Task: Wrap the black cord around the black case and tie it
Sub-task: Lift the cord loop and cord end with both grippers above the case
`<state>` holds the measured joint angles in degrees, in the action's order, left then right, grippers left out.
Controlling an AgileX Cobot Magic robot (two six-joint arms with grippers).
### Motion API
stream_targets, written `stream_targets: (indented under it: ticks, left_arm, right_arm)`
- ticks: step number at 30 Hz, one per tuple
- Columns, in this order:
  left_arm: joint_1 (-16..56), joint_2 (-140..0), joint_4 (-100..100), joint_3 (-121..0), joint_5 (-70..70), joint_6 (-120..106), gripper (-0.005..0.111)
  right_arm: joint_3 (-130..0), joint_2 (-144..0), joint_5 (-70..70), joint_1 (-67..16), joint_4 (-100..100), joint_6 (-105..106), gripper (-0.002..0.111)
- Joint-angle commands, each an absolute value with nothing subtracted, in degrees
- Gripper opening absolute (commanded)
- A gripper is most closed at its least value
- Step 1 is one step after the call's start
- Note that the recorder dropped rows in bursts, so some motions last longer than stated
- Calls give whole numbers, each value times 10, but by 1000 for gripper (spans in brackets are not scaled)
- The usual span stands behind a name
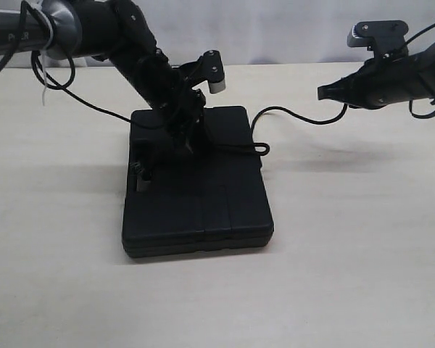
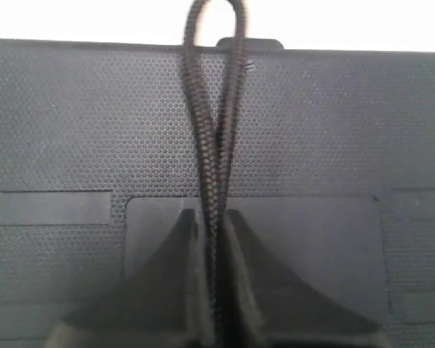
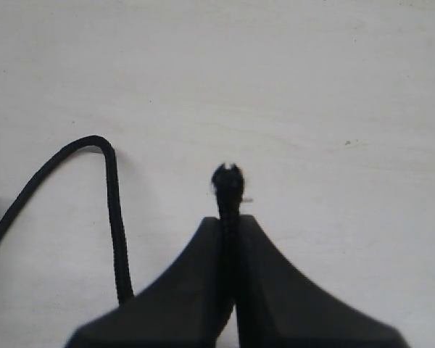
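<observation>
One flat rectangular black plastic case [image 1: 203, 203] with rounded corners lies at the centre of the exterior frame on a pale wooden bench [image 1: 348, 254]. One long thin black braided cord [image 1: 290, 112] runs from the upper right of that frame, curves down to the case's right edge, bends into a small loop there and crosses the lid towards the middle.

There are two claws. The left claw [image 2: 212, 217], reaching in from the upper left, is down on the far part of the lid, pressed together on two strands of the cord laid side by side; these strands join in a loop just past the case's edge. The right claw [image 3: 230, 217], at the upper right above the bench, is clamped on the cord's end, whose frayed tip sticks out beyond it.
</observation>
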<state>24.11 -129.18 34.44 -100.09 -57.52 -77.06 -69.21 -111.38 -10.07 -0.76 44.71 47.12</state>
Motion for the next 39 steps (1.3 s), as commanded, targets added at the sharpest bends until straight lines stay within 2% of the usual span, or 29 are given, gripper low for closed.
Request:
stream_targets:
  ticks: [1,11,16,19,24,28,32,39]
  left_arm:
    - [243,-1292,351,-1002,-570,-769,0]
    - [243,-1271,435,-1002,-496,-748,0]
    - [243,-1271,486,-1002,-487,-748,0]
    - [234,-1271,530,-1001,-471,-740,0]
    - [203,-1271,598,-1001,-479,-716,0]
    - [178,-1274,644,-1001,-516,-719,0]
    - [169,-1274,658,-1001,-557,-736,0]
    - [167,-1274,645,-1001,-611,-754,0]
  right_arm:
    - [-689,-1110,-101,-8,445,475,4]
    - [-689,-1094,-109,-13,445,498,4]
    - [-677,-1084,-106,-57,445,647,4]
    - [-655,-1088,-53,-94,445,728,4]
    - [-611,-1091,112,-147,433,763,4]
    - [-578,-1091,197,-179,338,724,4]
    - [-546,-1091,278,-201,171,581,4]
    - [-542,-1091,300,-201,115,501,4]
